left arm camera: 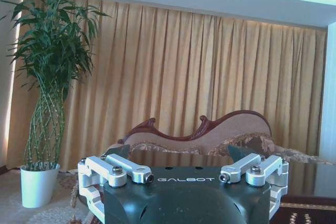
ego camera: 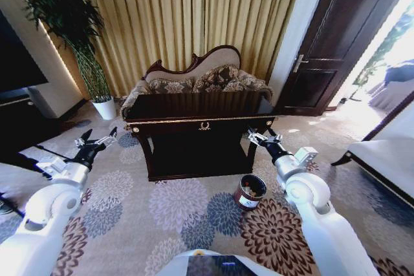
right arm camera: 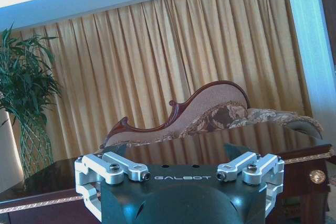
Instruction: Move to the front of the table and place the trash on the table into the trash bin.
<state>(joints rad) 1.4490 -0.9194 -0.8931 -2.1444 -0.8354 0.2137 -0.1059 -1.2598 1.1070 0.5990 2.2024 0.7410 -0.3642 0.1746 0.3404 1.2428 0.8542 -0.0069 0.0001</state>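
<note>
trash bin [ego camera: 250,192] stands on the carpet by the table [ego camera: 194,105], below the right gripper [ego camera: 260,138] with fingers spread; left gripper [ego camera: 97,139] likewise spread, well apart.

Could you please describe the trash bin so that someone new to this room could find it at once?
Start at the dark glossy table with gold trim, standing before the curtains and the sofa. On the flowered carpet near its front right leg stands the trash bin. It is small, round and dark brown with a metallic rim and white label, the only container there.
</note>
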